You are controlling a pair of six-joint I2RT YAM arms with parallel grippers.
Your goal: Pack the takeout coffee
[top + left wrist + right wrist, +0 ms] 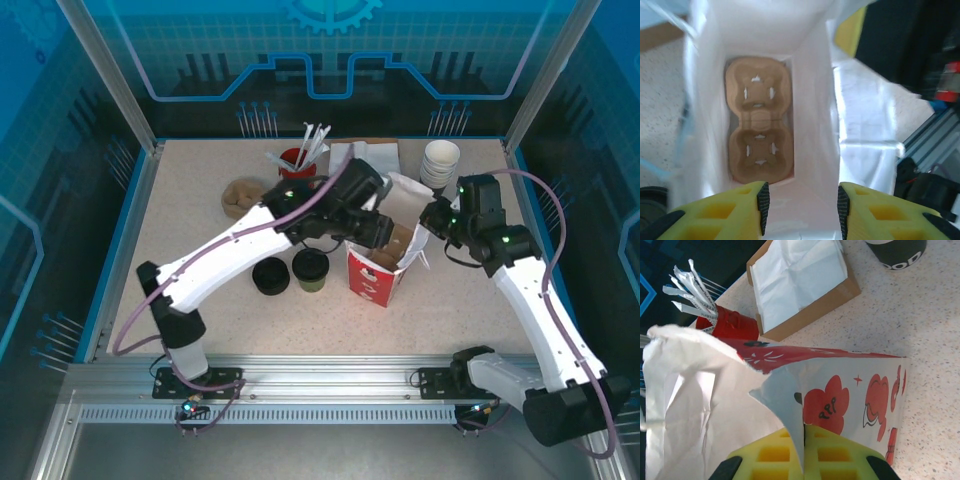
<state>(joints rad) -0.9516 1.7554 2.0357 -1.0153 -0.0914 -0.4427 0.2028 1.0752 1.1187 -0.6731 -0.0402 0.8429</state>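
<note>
The coffee cup (pixel 310 268) stood upright on the tabletop (pixel 190 210) just left of the bag (pixel 372 282), nearest the left end effector (pixel 801 202), which hung apart and empty over the bag's mouth while the right end effector (pixel 804 452) clamped its rim.

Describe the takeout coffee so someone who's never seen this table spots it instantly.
Find the red-and-white bag mid-table. Just left stands the takeout coffee: unlike the low black ring beside it, it has olive-brown sides under a black lid.
</note>
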